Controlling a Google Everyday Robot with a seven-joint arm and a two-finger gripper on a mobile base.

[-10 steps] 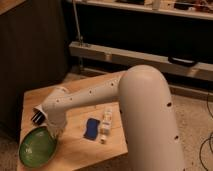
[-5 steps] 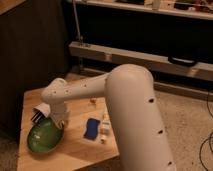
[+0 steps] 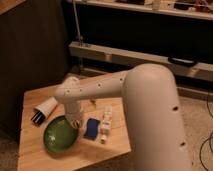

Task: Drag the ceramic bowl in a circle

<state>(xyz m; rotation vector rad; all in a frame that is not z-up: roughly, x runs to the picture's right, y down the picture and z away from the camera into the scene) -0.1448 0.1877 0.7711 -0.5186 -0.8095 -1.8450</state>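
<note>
Green ceramic bowl (image 3: 59,134), white cup (image 3: 46,108), blue packet (image 3: 91,128), tan wooden table (image 3: 35,156), white arm (image 3: 150,100)

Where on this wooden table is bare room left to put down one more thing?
Free: the back-left corner of the table behind the paper cup, and the strip in front of the ceramic bowl. Crowded: the middle, where the end effector meets the bowl's rim beside the blue object and white object.

Your claw (image 3: 75,121) is pinched shut on the far right rim of the ceramic bowl (image 3: 59,135). Just behind that bowl lies a tipped white paper cup (image 3: 46,108), and just right of it a blue object (image 3: 91,128), all on the desk (image 3: 35,157).
</note>
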